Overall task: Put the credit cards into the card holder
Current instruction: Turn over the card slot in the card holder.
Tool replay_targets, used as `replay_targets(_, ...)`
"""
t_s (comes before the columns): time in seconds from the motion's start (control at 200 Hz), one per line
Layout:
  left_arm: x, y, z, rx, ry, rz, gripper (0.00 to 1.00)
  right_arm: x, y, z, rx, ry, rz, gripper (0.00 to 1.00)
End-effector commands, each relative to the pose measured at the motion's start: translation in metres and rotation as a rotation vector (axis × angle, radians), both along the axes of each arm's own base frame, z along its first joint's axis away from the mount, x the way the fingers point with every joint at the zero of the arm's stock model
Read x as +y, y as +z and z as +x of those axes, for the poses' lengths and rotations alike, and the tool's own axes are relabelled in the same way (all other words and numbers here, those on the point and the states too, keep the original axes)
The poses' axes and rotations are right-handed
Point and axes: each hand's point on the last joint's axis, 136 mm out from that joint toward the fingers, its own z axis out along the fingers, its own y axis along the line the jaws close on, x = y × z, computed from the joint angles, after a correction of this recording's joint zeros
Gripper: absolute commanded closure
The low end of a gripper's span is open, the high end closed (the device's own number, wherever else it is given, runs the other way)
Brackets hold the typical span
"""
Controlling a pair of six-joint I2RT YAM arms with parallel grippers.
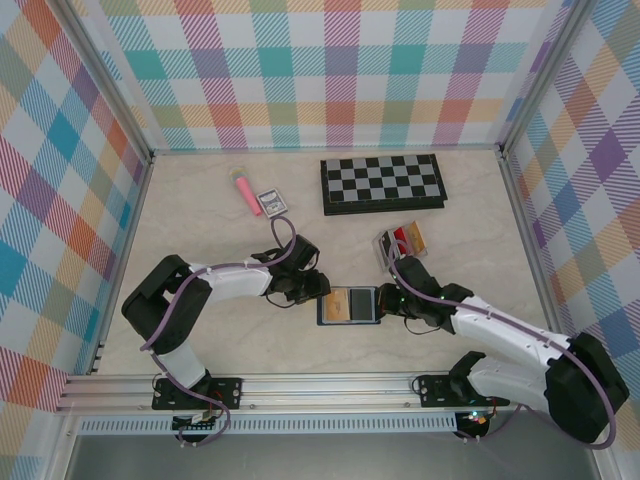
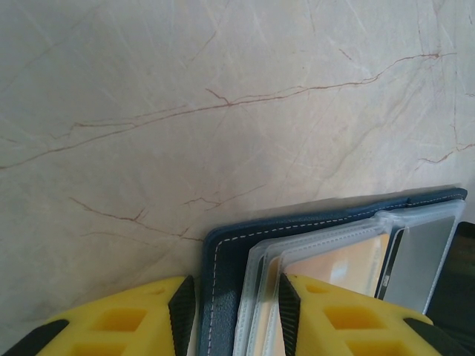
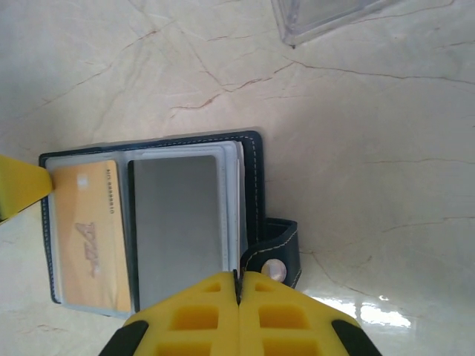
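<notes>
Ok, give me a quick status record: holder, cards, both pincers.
card holder: open flat on table between the arms
orange card: inside a clear sleeve
remaining cards: red and orange, in clear tray beyond holder
left pincer: jaws straddle holder's stitched edge; grip unclear
right pincer: shut, tips at holder's edge beside snap tab

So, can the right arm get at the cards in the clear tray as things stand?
Probably yes: the tray sits just beyond the right gripper, bare table between. That gripper is shut at the wallet edge, so it'd need opening.
</notes>
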Motion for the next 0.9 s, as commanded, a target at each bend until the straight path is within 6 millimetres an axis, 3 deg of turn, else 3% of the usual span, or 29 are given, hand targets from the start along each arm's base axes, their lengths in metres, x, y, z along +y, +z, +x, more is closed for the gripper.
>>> replay_targets(0.0,-0.024,-0.013,-0.016,0.034,-0.077,-0.041,0.62,0.0,0.003,0.007,-0.01,0.0,-0.028,0.95)
replay_targets(0.23,-0.025,-0.013,-0.016,0.033,-0.082,-0.043,0.62,0.018,0.001,0.008,-0.002,0.026,0.068,0.95)
replay_targets(0.445,-0.026,-0.014,-0.016,0.034,-0.081,-0.047,0.63,0.027,0.027,0.011,-0.047,0.06,0.122,0.95)
replay_targets(0.7,-0.029,-0.008,-0.013,0.013,-0.078,-0.06,0.63,0.055,0.057,0.01,-0.073,0.153,0.256,0.94)
replay_targets(0.895,-0.024,0.001,-0.01,-0.027,-0.057,-0.051,0.61,0.063,0.052,0.013,-0.041,0.175,0.248,0.94)
